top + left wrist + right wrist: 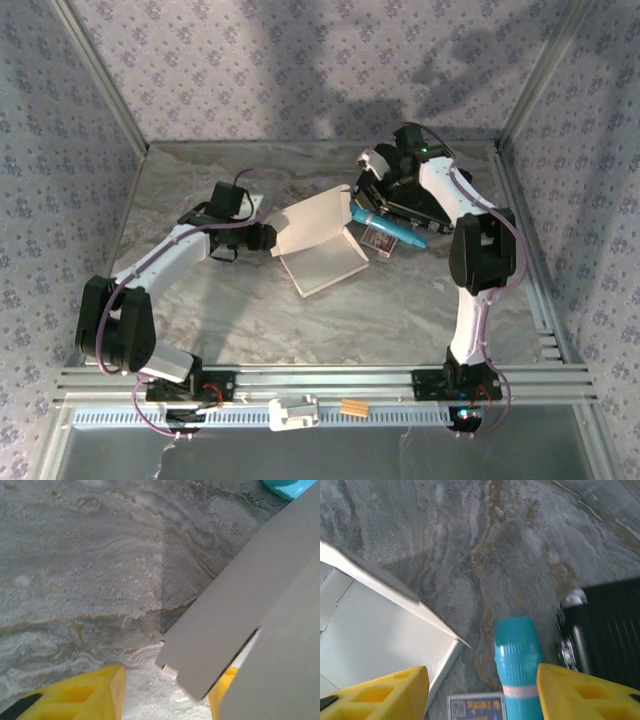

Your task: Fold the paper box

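Lid up, closing left to do

Left pincer (167, 687) stands released. Its yellow fingers (95, 695) are spread wide, and a corner of the raised flap (220, 625) of the paper box (280, 670) pokes into the gap between them. The flap touches neither finger as far as the wrist view shows, though the far finger is partly hidden behind the card. From above, the left pincer (264, 240) sits at 9 o'clock of the box, just beside the flap's left edge.

Right pincer (482, 675) is released too, its fingers wide apart and holding nothing. Below it on the desk (420, 530) lies a teal pen (518, 660), with a patterned card packet (475, 706) just beside it at its 9 o'clock. A black case (607, 625) lies at 3 o'clock, and the box's open tray at 9 o'clock. In the top view the right pincer (372, 195) hovers at 2 o'clock of the box, near one end of the pen.

Outward from both, the box rests near the middle of the desk. It is a shallow white tray lying flat, with one wide panel hinged along its far edge and tilted up. By the look of it the base is formed, while the lid is not yet brought down nor its tab tucked in. The task seems roughly half done.
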`<state>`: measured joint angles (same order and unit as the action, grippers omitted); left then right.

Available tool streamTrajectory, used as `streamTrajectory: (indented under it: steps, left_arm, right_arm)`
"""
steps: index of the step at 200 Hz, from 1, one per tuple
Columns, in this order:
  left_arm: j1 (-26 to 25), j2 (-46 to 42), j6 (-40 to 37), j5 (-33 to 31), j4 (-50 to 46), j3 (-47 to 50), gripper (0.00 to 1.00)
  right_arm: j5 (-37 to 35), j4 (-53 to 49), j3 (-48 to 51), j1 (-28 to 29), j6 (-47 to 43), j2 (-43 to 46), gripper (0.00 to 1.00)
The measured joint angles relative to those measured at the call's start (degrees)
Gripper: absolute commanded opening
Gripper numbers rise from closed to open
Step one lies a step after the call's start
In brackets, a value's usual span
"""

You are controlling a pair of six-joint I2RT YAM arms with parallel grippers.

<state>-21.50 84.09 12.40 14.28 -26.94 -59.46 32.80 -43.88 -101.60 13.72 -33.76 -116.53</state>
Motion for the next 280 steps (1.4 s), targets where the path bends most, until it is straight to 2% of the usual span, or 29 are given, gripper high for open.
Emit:
streamTrajectory:
  steps: [57, 90, 111, 157, 190, 197, 205, 238, 280]
  left_arm:
    - [-1.0, 1.3, -1.7, -0.6, -1.6, -1.9, 0.33]
    - [-1.5, 1.7, -2.0, -1.2, -2.0, -1.9, 0.23]
    - [-1.6, 2.2, -1.9, -1.3, -2.2, -2.1, 0.21]
    - [-1.6, 2.8, -1.9, -3.1, -4.0, -3.5, 0.10]
    - [-1.6, 3.8, -1.4, -4.3, -4.6, -4.7, 0.00]
    - [-1.6, 3.9, -1.1, -4.8, -4.6, -4.8, 0.00]
    - [-1.6, 4.2, -0.5, -5.2, -4.8, -5.2, 0.00]
    - [-1.6, 5.9, 2.8, -8.4, -6.9, -8.1, 0.00]
    - [-1.6, 9.8, 12.6, -14.3, -11.0, -14.0, 0.00]
  right_arm:
    - [1.5, -1.2, -4.0, 2.8, -3.3, -3.3, 0.51]
    - [1.6, -2.0, -4.4, 3.3, -4.4, -3.7, 0.39]
    - [1.5, -2.3, -4.9, 3.6, -4.8, -3.8, 0.30]
    - [1.1, -2.4, -6.4, 5.3, -4.6, -4.3, 0.20]
    - [0.2, -2.4, -6.6, 6.0, -4.0, -4.6, 0.04]
    - [0.0, -2.4, -6.7, 6.2, -3.7, -4.5, 0.00]
    - [-0.3, -2.4, -6.9, 6.4, -3.7, -4.5, 0.00]
    - [-2.4, -2.1, -7.0, 7.5, 0.8, -4.5, 0.00]
    - [-11.0, 1.7, -7.0, 11.4, 17.4, -4.1, 0.00]
